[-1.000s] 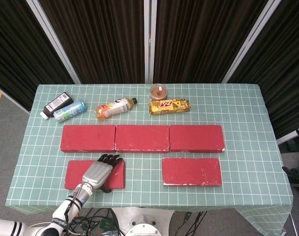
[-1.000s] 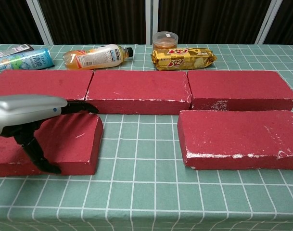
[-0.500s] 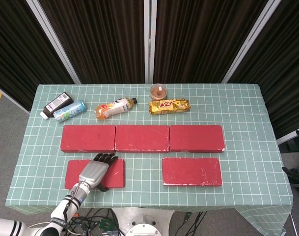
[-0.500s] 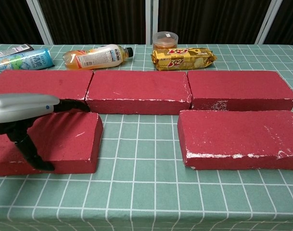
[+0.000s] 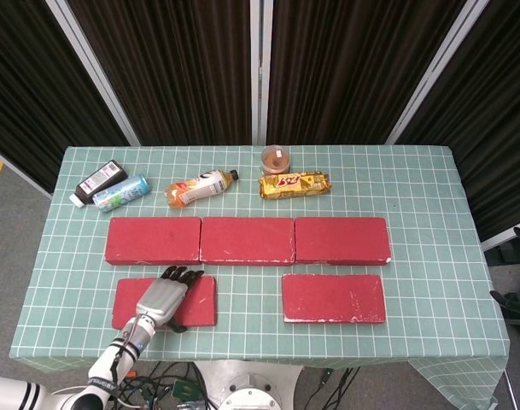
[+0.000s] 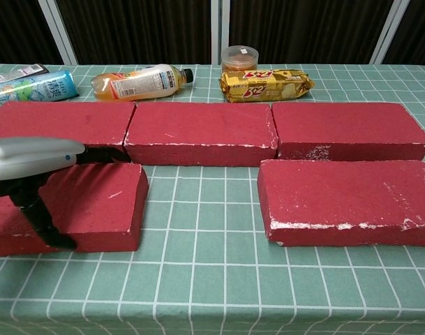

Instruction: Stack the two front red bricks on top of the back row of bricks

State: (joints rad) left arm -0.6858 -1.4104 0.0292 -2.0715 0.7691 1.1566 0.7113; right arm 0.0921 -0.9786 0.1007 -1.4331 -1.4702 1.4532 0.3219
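Observation:
The front left red brick lies flat near the table's front edge. My left hand lies across its top. The fingers reach to the brick's far edge and the thumb hangs down its front face; no firm grip shows. The front right red brick lies flat and untouched. Behind them the back row of three red bricks runs end to end across the table. My right hand shows only at the right edge of the head view.
Along the back of the green checked tablecloth lie a dark bottle, a blue can, an orange drink bottle, a yellow snack pack and a small round tub. The table's front edge is close below the front bricks.
My left hand has slid to the left along the front left brick and settled lower on it. The bricks have stayed where they were.

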